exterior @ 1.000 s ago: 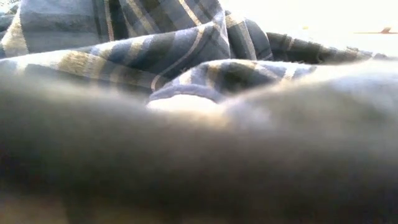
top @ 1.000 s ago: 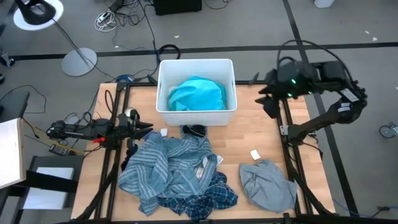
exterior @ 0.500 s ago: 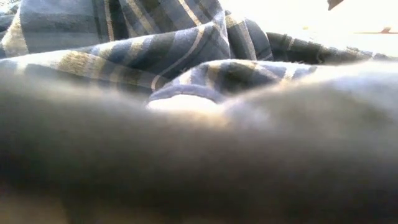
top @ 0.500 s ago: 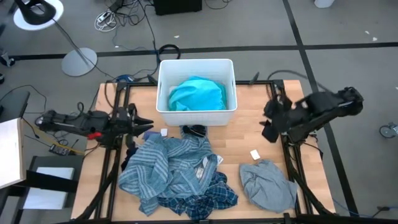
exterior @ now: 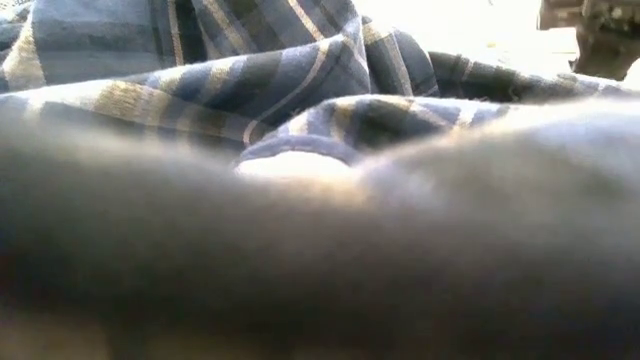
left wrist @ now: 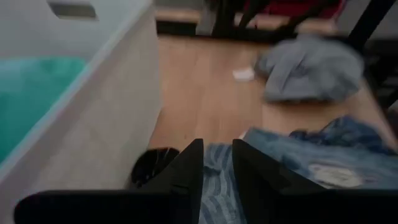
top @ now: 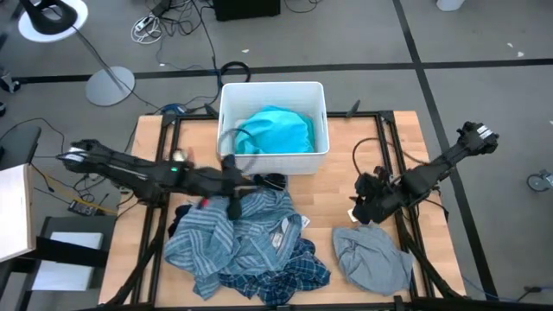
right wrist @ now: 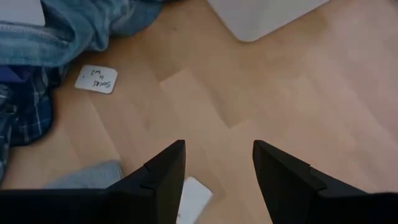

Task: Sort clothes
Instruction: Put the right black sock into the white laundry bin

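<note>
A turquoise garment lies in the white bin at the table's far side. A blue-grey striped garment lies heaped over a blue-and-white plaid shirt at the near left. A dark navy piece lies by the bin's near wall. A grey garment lies at the near right. My left gripper is narrowly open over the striped heap's far edge. My right gripper is open above bare wood, just beyond the grey garment.
A small white card lies on the wood under my right gripper, and a labelled card lies beside the blue clothes. In the low view a blurred dark grey mass fills the foreground. Black frame rails run along both table sides.
My left gripper has reached from the table's left edge toward the right, ending over the far edge of the striped heap. My right gripper has come down from the far right corner toward the near edge and the grey garment. The clothes have stayed where they were.
</note>
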{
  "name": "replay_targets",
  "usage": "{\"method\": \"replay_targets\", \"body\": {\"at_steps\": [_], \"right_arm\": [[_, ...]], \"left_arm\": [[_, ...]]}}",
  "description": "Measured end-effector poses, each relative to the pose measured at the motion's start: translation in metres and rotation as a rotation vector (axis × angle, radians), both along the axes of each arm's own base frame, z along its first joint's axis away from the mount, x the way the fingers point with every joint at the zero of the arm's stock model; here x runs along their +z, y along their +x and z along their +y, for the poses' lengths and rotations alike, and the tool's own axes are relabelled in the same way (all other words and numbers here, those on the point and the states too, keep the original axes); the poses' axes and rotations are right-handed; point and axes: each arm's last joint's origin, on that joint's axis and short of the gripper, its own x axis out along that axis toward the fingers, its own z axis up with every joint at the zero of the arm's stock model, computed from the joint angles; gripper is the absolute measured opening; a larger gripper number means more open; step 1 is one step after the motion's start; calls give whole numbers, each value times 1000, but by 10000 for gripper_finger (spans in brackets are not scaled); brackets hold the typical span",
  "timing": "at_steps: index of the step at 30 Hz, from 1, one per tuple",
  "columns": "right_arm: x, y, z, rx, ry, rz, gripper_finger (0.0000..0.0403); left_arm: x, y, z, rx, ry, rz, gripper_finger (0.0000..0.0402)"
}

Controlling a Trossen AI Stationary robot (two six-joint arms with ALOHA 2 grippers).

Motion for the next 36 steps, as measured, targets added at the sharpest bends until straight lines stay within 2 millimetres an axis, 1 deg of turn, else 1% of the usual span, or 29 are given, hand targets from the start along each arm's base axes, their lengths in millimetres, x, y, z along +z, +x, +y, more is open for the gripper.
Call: {"method": "replay_targets", "body": {"at_steps": [3, 6, 10, 13, 16, 20, 22, 25, 27, 29, 30, 33, 36], "right_arm": [[-18, 2, 5, -2, 32, -49, 185], [-29, 4, 10, 12, 71, -100, 183], [-33, 8, 16, 61, 95, -159, 183], [-30, 10, 20, 97, 102, -197, 182], [-27, 12, 25, 146, 107, -237, 182], [-23, 14, 31, 205, 112, -286, 182], [-22, 14, 34, 225, 118, -303, 182], [-20, 14, 38, 249, 125, -319, 180], [-20, 13, 39, 257, 128, -325, 180], [-19, 12, 41, 262, 130, -335, 180], [-19, 12, 42, 263, 128, -336, 181], [-19, 11, 43, 266, 127, -340, 179], [-19, 11, 43, 266, 128, -342, 178]], "left_arm": [[-12, 28, 0, 12, 31, 87, 89], [-27, 56, -1, 26, 59, 174, 89], [-48, 90, -5, 42, 174, 297, 89], [-65, 111, -7, 61, 290, 434, 86], [-81, 129, -9, 57, 379, 564, 76], [-106, 149, -12, 20, 423, 697, 61], [-118, 157, -13, 11, 441, 746, 56], [-130, 164, -14, 1, 474, 795, 50], [-134, 165, -14, 21, 480, 820, 37], [-132, 164, -13, 72, 476, 825, 12], [-129, 164, -13, 101, 481, 825, 7], [-113, 166, -16, 147, 503, 809, 3], [-93, 169, -27, 155, 538, 779, 2]]}}
